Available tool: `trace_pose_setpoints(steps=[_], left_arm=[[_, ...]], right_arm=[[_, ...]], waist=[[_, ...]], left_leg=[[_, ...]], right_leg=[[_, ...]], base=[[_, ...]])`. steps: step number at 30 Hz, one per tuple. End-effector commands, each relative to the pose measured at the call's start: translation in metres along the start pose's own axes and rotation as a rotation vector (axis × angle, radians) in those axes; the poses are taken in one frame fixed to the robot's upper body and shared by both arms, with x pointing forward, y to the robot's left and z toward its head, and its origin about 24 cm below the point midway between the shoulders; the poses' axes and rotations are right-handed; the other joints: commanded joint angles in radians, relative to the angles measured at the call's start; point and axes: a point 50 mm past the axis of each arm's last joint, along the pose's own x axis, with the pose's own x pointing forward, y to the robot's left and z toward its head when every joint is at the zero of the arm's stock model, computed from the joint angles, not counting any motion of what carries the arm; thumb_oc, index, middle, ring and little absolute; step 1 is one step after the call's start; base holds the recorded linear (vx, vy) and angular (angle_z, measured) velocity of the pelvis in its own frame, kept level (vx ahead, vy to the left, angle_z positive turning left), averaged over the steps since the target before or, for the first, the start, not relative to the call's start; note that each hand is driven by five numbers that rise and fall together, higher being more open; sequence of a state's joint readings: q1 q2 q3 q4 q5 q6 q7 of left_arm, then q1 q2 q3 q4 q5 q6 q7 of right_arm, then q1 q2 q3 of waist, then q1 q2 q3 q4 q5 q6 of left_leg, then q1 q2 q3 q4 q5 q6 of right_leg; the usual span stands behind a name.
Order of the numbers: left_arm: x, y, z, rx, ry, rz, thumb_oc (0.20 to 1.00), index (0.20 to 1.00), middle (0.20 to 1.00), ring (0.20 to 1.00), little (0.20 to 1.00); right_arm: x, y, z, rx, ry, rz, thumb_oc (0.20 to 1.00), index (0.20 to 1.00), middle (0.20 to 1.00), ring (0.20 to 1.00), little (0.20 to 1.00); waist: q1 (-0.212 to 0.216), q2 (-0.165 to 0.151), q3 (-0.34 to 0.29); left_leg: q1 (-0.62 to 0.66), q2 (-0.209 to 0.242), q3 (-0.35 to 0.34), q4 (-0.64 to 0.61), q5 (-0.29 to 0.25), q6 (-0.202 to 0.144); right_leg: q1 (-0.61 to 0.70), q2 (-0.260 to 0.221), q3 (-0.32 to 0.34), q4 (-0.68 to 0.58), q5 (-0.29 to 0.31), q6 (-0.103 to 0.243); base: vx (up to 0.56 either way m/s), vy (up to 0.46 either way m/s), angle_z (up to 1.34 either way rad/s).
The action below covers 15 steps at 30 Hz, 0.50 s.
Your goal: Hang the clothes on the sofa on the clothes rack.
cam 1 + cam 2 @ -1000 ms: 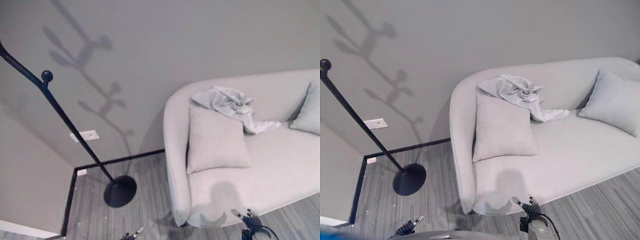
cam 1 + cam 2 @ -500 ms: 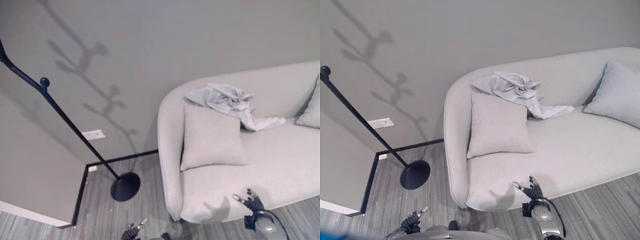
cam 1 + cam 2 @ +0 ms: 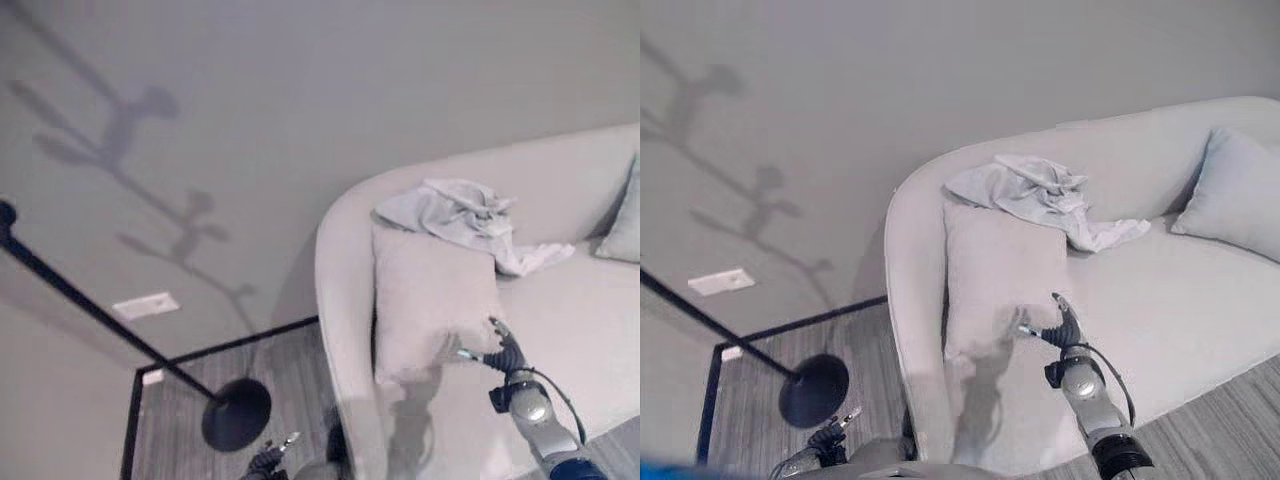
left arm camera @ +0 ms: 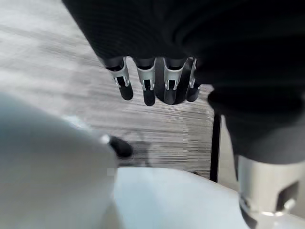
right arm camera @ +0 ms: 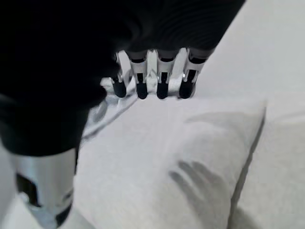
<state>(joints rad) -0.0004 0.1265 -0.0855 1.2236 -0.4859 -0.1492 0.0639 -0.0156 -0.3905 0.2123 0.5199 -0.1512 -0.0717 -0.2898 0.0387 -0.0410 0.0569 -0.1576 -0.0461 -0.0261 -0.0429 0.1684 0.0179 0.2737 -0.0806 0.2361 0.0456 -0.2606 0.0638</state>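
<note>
Right hand (image 3: 1065, 330) now raised over sofa (image 3: 1200, 300) seat beside cushion (image 3: 1005, 275), fingers straight, empty; shirt (image 3: 1035, 195) untouched on backrest. I reach further next.

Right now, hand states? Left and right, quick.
Left hand: open, fingers relaxed, holding nothing, low over the floor.
Right hand: open, fingers extended, empty, raised over the sofa near the pillow.
</note>
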Motion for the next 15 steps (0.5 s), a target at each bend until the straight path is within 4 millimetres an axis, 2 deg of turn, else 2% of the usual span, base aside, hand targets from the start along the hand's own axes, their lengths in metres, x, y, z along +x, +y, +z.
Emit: trace_pose_setpoints(steps=[1,5,10,11,12,15], left_arm=[[0.0,-0.02,-0.004,0.12,0.011,-0.028,1.0,1.0,1.0,1.0,1.0],[0.0,-0.016,-0.004,0.151,0.013,-0.009,1.0,1.0,1.0,1.0,1.0],[0.001,-0.012,0.001,0.196,0.0,0.002,1.0,1.0,1.0,1.0,1.0],[0.001,-0.009,0.002,0.179,-0.006,0.009,1.0,1.0,1.0,1.0,1.0],[0.001,-0.009,0.002,0.178,-0.006,0.009,1.0,1.0,1.0,1.0,1.0],[0.002,-0.002,0.005,0.147,-0.013,0.031,1.0,1.0,1.0,1.0,1.0]], right_arm=[[0.023,-0.029,0.053,-0.131,-0.214,-0.195,1.0,1.0,1.0,1.0,1.0],[0.031,-0.036,0.065,-0.149,-0.227,-0.272,1.0,1.0,1.0,1.0,1.0],[0.041,-0.065,0.089,-0.238,-0.3,-0.425,1.0,1.0,1.0,1.0,1.0],[0.044,-0.079,0.098,-0.262,-0.329,-0.488,1.0,1.0,1.0,1.0,1.0],[0.044,-0.079,0.098,-0.261,-0.329,-0.489,1.0,1.0,1.0,1.0,1.0],[0.048,-0.095,0.108,-0.301,-0.363,-0.56,1.0,1.0,1.0,1.0,1.0]], waist=[[0.049,0.004,-0.024],[0.066,-0.002,-0.026],[0.085,-0.014,-0.02],[0.094,-0.022,-0.016],[0.093,-0.022,-0.017],[0.116,-0.034,-0.017]], left_leg=[[-0.024,0.07,0.021,-0.011,-0.066,-0.052],[-0.037,0.063,0.037,0.001,-0.083,-0.04],[-0.1,0.051,0.026,0.074,-0.125,-0.03],[-0.137,0.048,0.021,0.107,-0.139,-0.031],[-0.141,0.048,0.02,0.112,-0.141,-0.031],[-0.19,0.045,0.006,0.156,-0.16,-0.032]], right_leg=[[-0.089,-0.048,-0.026,-0.066,0.182,0.049],[-0.115,-0.072,-0.019,-0.072,0.229,0.07],[-0.142,-0.092,-0.047,-0.098,0.244,0.076],[-0.152,-0.095,-0.056,-0.111,0.25,0.079],[-0.154,-0.095,-0.056,-0.112,0.25,0.079],[-0.167,-0.091,-0.067,-0.13,0.243,0.076]], base=[[0.17,0.191,-0.27],[0.07,0.096,-0.14],[0.01,0.046,-0.02],[-0.04,0.003,0.12],[-0.04,-0.015,0.13],[-0.03,-0.029,0.27]])
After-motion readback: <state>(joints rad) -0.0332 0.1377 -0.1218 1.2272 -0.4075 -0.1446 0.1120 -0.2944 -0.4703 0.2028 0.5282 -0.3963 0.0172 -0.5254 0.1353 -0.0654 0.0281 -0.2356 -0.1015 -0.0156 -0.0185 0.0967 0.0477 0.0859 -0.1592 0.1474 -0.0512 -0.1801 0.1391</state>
